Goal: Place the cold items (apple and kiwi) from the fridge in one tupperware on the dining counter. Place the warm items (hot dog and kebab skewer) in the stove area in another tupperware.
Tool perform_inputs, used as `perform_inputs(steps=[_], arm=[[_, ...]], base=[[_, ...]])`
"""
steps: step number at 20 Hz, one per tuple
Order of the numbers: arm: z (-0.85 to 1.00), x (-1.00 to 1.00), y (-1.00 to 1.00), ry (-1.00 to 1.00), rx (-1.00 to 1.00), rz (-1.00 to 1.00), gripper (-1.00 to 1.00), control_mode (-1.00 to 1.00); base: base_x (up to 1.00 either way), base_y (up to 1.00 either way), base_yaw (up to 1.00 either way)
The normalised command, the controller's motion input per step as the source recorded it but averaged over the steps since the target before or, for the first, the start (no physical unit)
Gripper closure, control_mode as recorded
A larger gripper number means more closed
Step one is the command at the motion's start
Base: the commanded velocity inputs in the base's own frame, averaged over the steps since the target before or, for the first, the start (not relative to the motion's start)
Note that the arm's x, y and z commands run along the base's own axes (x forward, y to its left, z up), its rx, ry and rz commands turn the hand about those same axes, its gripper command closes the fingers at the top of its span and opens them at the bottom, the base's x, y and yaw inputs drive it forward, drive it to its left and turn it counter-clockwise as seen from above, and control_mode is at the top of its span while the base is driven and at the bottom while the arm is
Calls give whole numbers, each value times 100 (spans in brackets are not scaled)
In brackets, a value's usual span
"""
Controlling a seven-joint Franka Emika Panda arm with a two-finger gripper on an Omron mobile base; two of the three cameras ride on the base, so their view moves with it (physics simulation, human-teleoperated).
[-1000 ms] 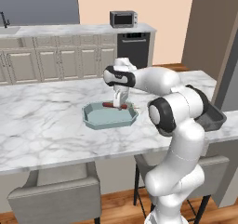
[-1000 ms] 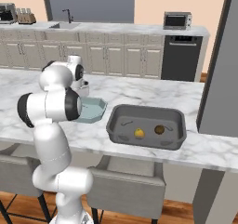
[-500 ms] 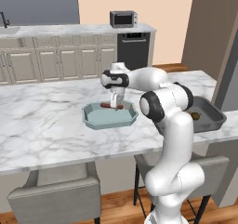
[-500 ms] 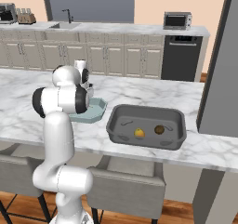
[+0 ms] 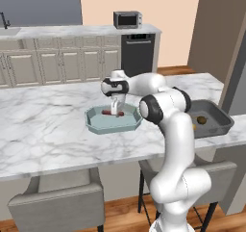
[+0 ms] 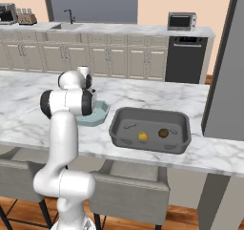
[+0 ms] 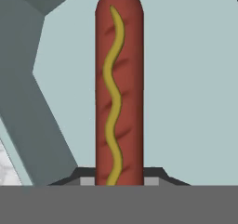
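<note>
My pincer (image 5: 115, 111) hangs straight down into the pale blue tupperware (image 5: 96, 122) on the marble tabletop (image 5: 43, 130). The hot dog (image 7: 119, 88), red with a wavy yellow mustard line, runs lengthwise between my fingertips, and they sit close against its middle, so I'm clamped on it. It lies low over the blue tupperware's floor; whether it touches, I cannot tell. Off to my right sits the dark grey tupperware (image 6: 181, 129), holding the yellowish apple (image 6: 142, 136) and the brown kiwi (image 6: 163, 133), near each other.
</note>
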Motion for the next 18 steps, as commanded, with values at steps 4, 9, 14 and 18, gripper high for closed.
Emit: perform_inputs(steps=[4,9,14,18], arm=[[-36,20,12,-11,-5,0,100,-100],[-38,35,1,-12,-3,0,100,-100],[-37,36,0,-4,-1,0,100,-100],[-6,7,0,0,0,5,-100,-100]], base=[[0,0,0],[0,0,0],[0,0,0],[0,0,0]])
